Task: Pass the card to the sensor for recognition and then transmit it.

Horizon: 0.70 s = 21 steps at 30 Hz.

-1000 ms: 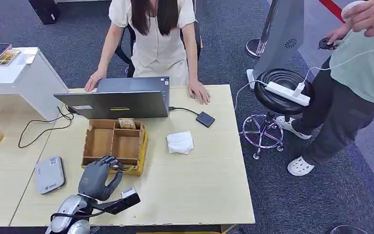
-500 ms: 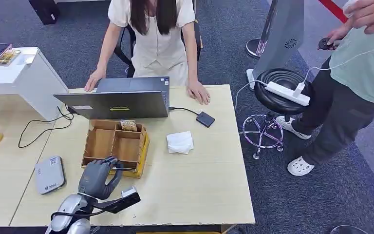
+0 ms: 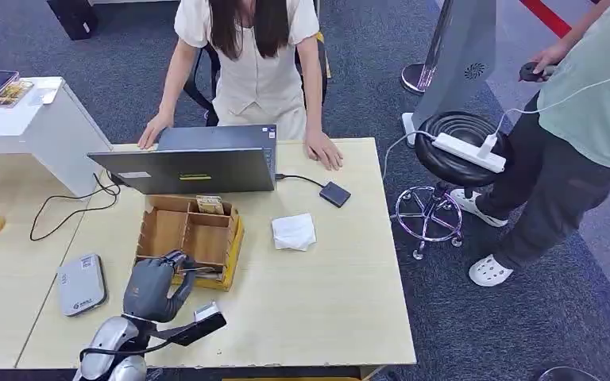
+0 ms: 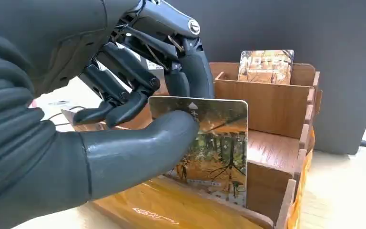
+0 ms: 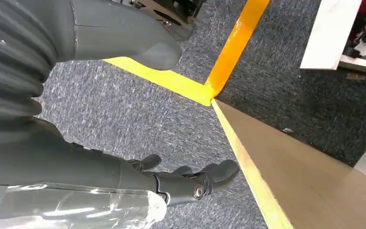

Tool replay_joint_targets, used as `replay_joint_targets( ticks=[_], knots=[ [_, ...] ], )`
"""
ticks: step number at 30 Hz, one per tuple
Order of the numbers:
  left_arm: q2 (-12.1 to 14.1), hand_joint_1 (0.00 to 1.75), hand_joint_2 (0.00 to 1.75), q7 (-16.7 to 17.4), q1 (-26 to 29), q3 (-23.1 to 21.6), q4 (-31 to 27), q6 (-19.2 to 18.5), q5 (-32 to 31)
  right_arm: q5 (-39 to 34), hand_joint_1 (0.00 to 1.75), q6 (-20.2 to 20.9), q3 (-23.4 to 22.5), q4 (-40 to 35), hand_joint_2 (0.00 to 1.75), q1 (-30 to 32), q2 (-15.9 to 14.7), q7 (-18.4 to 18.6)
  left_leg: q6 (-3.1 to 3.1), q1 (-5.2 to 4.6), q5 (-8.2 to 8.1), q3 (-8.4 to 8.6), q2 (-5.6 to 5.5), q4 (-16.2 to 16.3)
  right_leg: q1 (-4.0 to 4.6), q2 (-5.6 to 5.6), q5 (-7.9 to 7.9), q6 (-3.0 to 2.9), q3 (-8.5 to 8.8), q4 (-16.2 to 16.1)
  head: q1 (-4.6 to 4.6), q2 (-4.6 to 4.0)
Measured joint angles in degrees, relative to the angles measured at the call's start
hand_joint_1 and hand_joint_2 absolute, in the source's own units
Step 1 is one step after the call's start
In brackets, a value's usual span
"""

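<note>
My left hand (image 3: 152,287) is at the near edge of a wooden organiser box (image 3: 159,230) on the table. It pinches a card (image 4: 217,148) printed with an autumn tree scene, thumb (image 4: 138,143) on the front and fingers (image 4: 124,81) behind. The card stands upright in the box's near compartment. A second card (image 3: 210,204) leans in a far compartment. A small black reader (image 3: 334,194) lies right of the laptop, wired to it. A grey flat device (image 3: 80,284) lies left of my hand. My right hand (image 5: 66,162) hangs over the carpet, fingers (image 5: 190,183) apart, holding nothing.
A person sits behind the open laptop (image 3: 191,163) with both hands on the table's far edge. A folded white tissue (image 3: 294,232) lies right of the box. Another person stands at the right by a stool (image 3: 461,147) carrying a power strip. A white side table (image 3: 40,119) stands far left.
My left hand has risen slightly at the box's near edge, still on the card. The standing person's raised hand has left the picture.
</note>
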Motion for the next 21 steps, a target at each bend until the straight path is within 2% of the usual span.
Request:
replay_joint_targets(
  ticks=[4, 9, 11, 12, 13, 21],
  knots=[
    [0.09, 1.66, 1.75, -0.61, -0.08, 0.59, -1.64, 2.49, 0.55, 0.2, 0.0, -0.02, -0.2, 0.0, 1.75, 0.02, 0.0, 0.0, 0.0, 0.0, 0.0, 0.0, 0.0, 0.0, 0.0, 0.0, 0.0, 0.0, 0.0, 0.0, 0.0, 0.0],
    [0.33, 1.68, 1.75, -1.33, -0.48, 1.49, -4.46, 3.15, 2.01, 0.31, 0.0, -0.04, -0.87, 0.02, 1.75, 0.07, 0.02, -0.09, 0.0, 0.0, 0.0, 0.0, 0.0, 0.0, 0.0, 0.0, 0.0, 0.0, 0.0, 0.0, 0.0, 0.0],
    [0.42, 1.61, 1.75, -1.68, -0.76, 1.95, -5.16, 3.17, 2.84, 0.35, 0.0, -0.07, -1.01, 0.02, 1.75, 0.11, 0.04, -0.15, 0.0, 0.0, 0.0, 0.0, 0.0, 0.0, 0.0, 0.0, 0.0, 0.0, 0.0, 0.0, 0.0, 0.0],
    [0.46, 1.62, 1.75, -1.86, -0.83, 2.14, -5.47, 3.17, 3.21, 0.37, 0.0, -0.09, -1.09, 0.02, 1.75, 0.13, 0.04, -0.18, 0.0, 0.0, 0.0, 0.0, 0.0, 0.0, 0.0, 0.0, 0.0, 0.0, 0.0, 0.0, 0.0, 0.0],
    [0.5, 1.75, 1.75, -2.05, -0.89, 2.38, -5.75, 3.3, 3.45, 0.44, 0.0, -0.11, -1.25, 0.02, 1.75, 0.16, 0.09, -0.2, 0.0, 0.0, 0.0, 0.0, 0.0, 0.0, 0.0, 0.0, 0.0, 0.0, 0.0, 0.0, 0.0, 0.0],
    [0.66, 1.73, 1.75, -2.86, -1.54, 3.37, -6.51, 3.47, 5.38, 0.7, 0.0, -0.31, -1.68, 0.02, 1.75, 0.21, 0.15, -0.33, 0.0, 0.0, 0.0, 0.0, 0.0, 0.0, 0.0, 0.0, 0.0, 0.0, 0.0, 0.0, 0.0, 0.0]
  ],
)
